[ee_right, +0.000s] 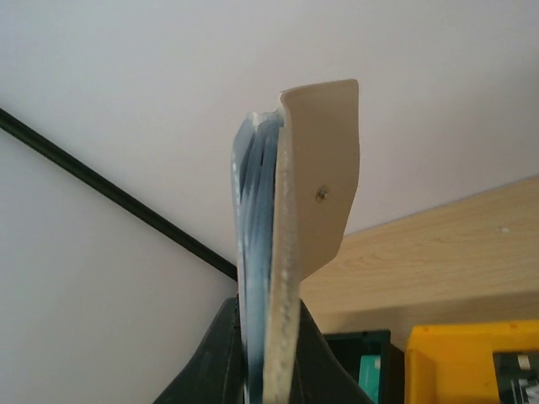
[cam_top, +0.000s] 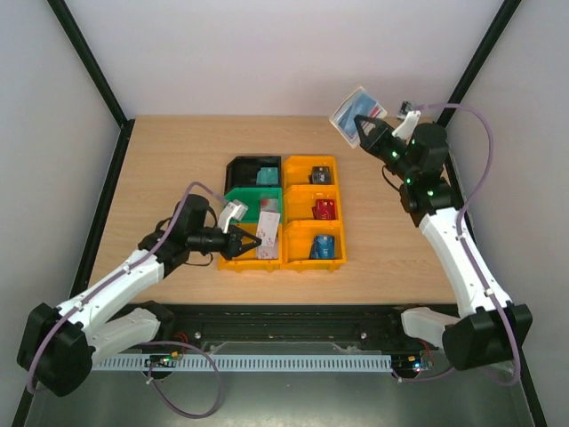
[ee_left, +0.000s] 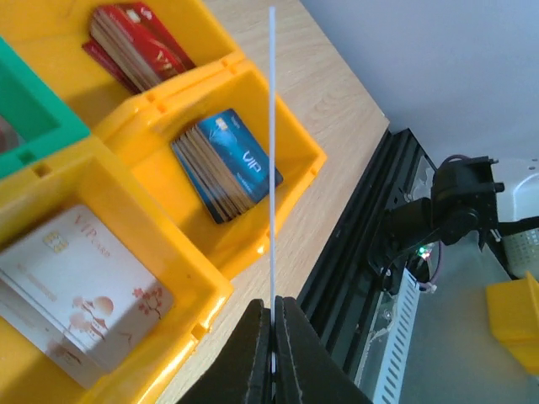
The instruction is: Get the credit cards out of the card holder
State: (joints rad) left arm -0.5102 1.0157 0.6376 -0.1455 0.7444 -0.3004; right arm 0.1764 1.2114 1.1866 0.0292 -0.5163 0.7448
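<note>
Two arms, each with its jaws closed on one item.

Left gripper (cam_top: 253, 242): the fingers pinch tight on the lower end of a single white-pink card (cam_top: 269, 228), which stands up ahead of the fingertips. The top view shows the card's printed face. The left wrist view shows the same card (ee_left: 272, 151) only as a thin white edge rising from the left gripper (ee_left: 273, 310).

Below and beyond that gripper, the wrist view resolves what the top view leaves small. A white-pink stack (ee_left: 80, 295) lies in the orange bin (ee_left: 202, 286) just left of the fingers. Blue cards (ee_left: 227, 172) fill the next orange compartment ahead, with red cards (ee_left: 126, 38) further on and a corner of the green bin (ee_left: 34, 109) to the left.

Right gripper (cam_top: 363, 124): raised clear of the table (cam_top: 169, 169), jaws clamped on the card holder (cam_top: 354, 111). From above, the holder presents its pale blue-white face, tilted. The right wrist view gives the holder (ee_right: 290, 219) edge-on, standing straight up from the right gripper (ee_right: 268, 324). It shows a tan wall with a small rivet and blue layers packed against its left side. Whether these layers are cards cannot be told.

The top and right wrist views show the black bin (cam_top: 238, 165), which holds teal cards (cam_top: 267, 175).
</note>
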